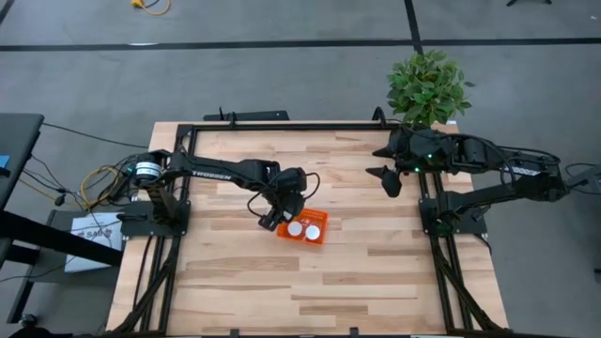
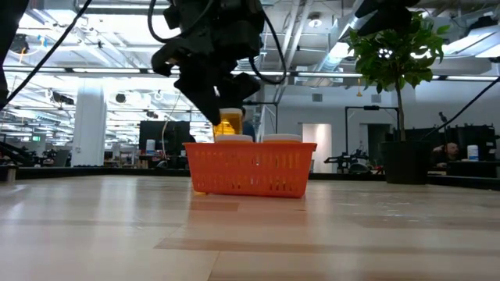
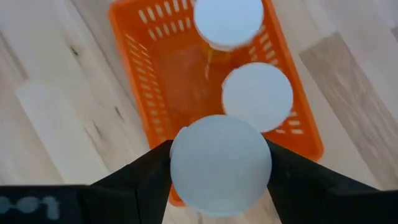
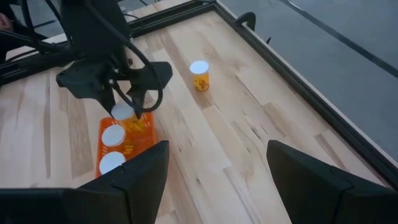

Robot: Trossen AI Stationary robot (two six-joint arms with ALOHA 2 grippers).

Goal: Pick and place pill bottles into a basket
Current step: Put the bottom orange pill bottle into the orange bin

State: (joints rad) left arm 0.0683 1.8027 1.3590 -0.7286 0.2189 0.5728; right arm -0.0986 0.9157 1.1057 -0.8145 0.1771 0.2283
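Note:
My left gripper (image 1: pixel 275 218) is shut on a pill bottle (image 3: pixel 219 165) with a white cap and orange body (image 2: pixel 227 123). It holds the bottle over one end of the orange basket (image 1: pixel 315 235). Two more bottles stand upright in the basket, white caps up (image 3: pixel 257 96) (image 3: pixel 227 22). A further bottle (image 4: pixel 199 74) stands upright on the table on the basket's far side; the high view does not show it. My right gripper (image 1: pixel 390 178) waits open at the table's right far part, also in its own wrist view (image 4: pixel 217 146). My left gripper pinches the bottle between its two fingers (image 3: pixel 146 171), one on either side just at the white cap (image 3: pixel 186 155). The fingers come from above, pointing down. The bottle hangs upright below them, its orange body (image 2: pixel 227 125) just above the basket's rim.
A potted plant (image 1: pixel 427 89) stands at the table's far right corner. A black metal frame (image 1: pixel 282 126) runs along the table's edges. Bare wood lies toward the near edge (image 1: pixel 310 291).

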